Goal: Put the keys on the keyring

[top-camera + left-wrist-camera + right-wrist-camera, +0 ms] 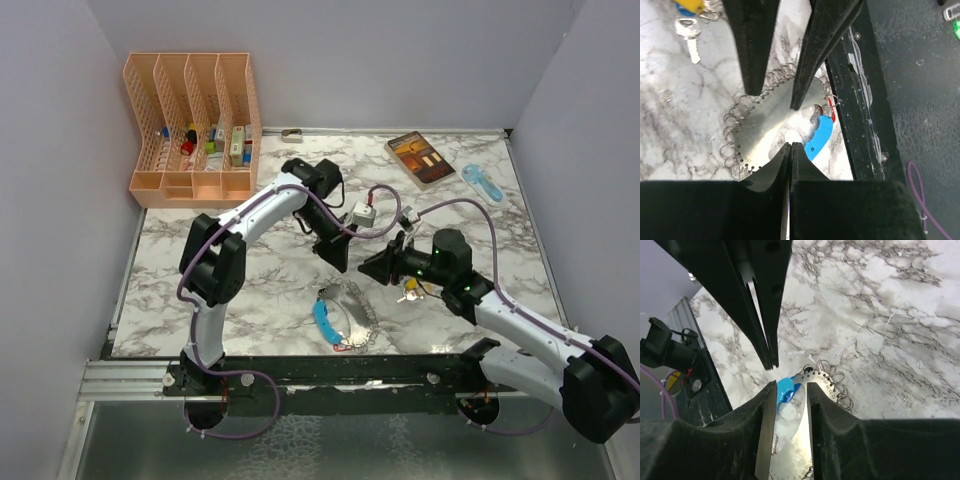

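Seeing left claw [790,146] clenched on nothing, right claw [791,385] parted. Flat on veined marble counter [260,300]: keyring [340,315], curved blue piece, fanned shiny metal.

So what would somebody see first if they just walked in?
The left arm and the right arm, meeting nose to nose over the middle of the marble table. Near the front edge lies the keyring with its bright light-blue piece, and a peach rack stands in the far left corner.
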Robot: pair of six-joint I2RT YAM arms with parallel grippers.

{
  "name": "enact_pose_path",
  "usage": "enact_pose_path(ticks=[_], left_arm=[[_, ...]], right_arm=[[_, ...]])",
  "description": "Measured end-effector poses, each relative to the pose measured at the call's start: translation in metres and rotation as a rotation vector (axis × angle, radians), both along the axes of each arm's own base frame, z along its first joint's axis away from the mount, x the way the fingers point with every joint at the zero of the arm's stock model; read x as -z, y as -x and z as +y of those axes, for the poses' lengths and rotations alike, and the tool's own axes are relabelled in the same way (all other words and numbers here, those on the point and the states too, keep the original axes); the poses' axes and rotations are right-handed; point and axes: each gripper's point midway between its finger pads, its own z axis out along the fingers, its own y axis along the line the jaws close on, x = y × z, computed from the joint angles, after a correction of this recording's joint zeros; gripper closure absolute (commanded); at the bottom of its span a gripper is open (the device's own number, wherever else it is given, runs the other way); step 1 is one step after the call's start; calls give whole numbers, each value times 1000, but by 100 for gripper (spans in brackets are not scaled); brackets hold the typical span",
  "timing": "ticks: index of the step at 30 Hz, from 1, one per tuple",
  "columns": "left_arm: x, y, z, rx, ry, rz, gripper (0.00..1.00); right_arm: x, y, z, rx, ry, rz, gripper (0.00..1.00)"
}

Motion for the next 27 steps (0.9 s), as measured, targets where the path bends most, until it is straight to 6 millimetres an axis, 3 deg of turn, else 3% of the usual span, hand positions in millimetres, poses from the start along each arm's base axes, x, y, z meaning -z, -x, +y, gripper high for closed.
enact_pose_path(ticks=[2, 4, 7, 8, 9, 11, 13, 15, 17, 22, 27], left_arm=[[-2, -9, 2, -35, 2, -6, 100], [-5, -32, 10, -126, 2, -32, 100], [-11, -75, 38, -333, -35, -77, 90], [-11, -75, 38, -333, -35, -77, 87], [-26, -108, 66, -468, 1, -162, 83], [-35, -126, 89, -600, -2, -224, 78], [-48, -131, 105, -683, 3, -277, 74], [-60, -132, 109, -725, 25, -321, 63], [-68, -130, 108, -743, 44, -344, 62], [-56, -132, 112, -775, 26, -329, 61], [-51, -134, 118, -798, 13, -317, 61]], right_arm=[[7, -1, 0, 0, 27, 21, 72], [18, -8, 4, -8, 70, 63, 74], [33, -17, 13, -36, 112, 128, 75], [40, -22, 17, -45, 130, 155, 75], [44, -27, 21, -51, 141, 173, 74], [54, -34, 28, -65, 172, 214, 73], [64, -44, 38, -85, 206, 251, 71], [73, -49, 48, -106, 234, 275, 70], [83, -52, 56, -128, 264, 299, 70], [110, -52, 62, -159, 336, 375, 70], [124, -45, 57, -169, 383, 437, 70]])
